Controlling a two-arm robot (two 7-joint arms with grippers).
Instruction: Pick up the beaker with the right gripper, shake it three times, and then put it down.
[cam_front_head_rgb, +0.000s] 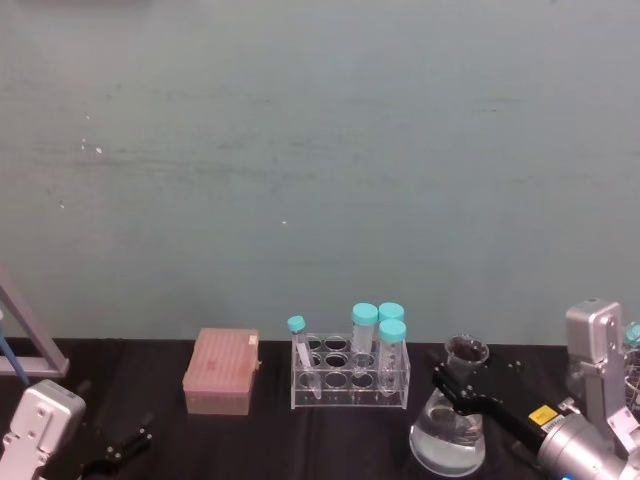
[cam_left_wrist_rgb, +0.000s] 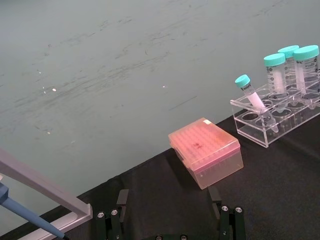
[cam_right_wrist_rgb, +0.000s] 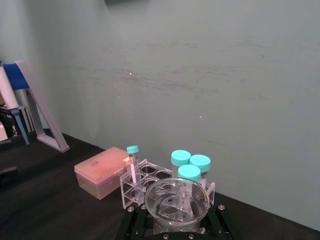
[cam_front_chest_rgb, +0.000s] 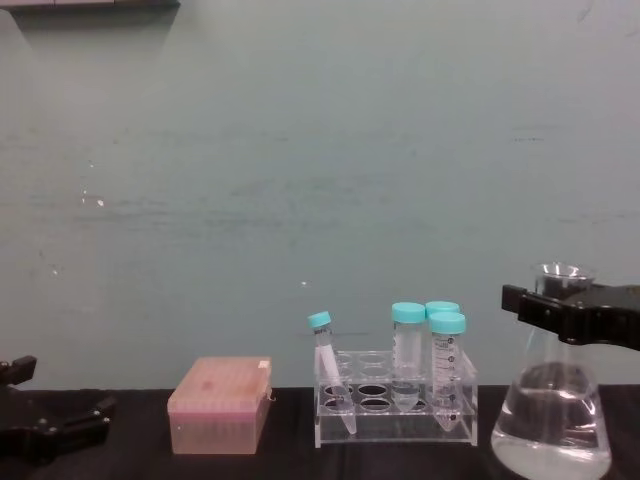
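The beaker is a clear conical flask with some clear liquid, at the right of the black table, just right of the tube rack. My right gripper comes in from the lower right, its flat black jaws shut across the narrow neck below the flared rim. From the side, in the chest view, the jaws of the right gripper clamp the beaker at the neck. The right wrist view looks down into the beaker's rim. I cannot tell if its base touches the table. My left gripper is parked low at the left, open and empty.
A clear tube rack holding teal-capped tubes stands mid-table. To its left sits a pink tip box. A grey pipette stand leans at the far left. A teal wall closes the back of the table.
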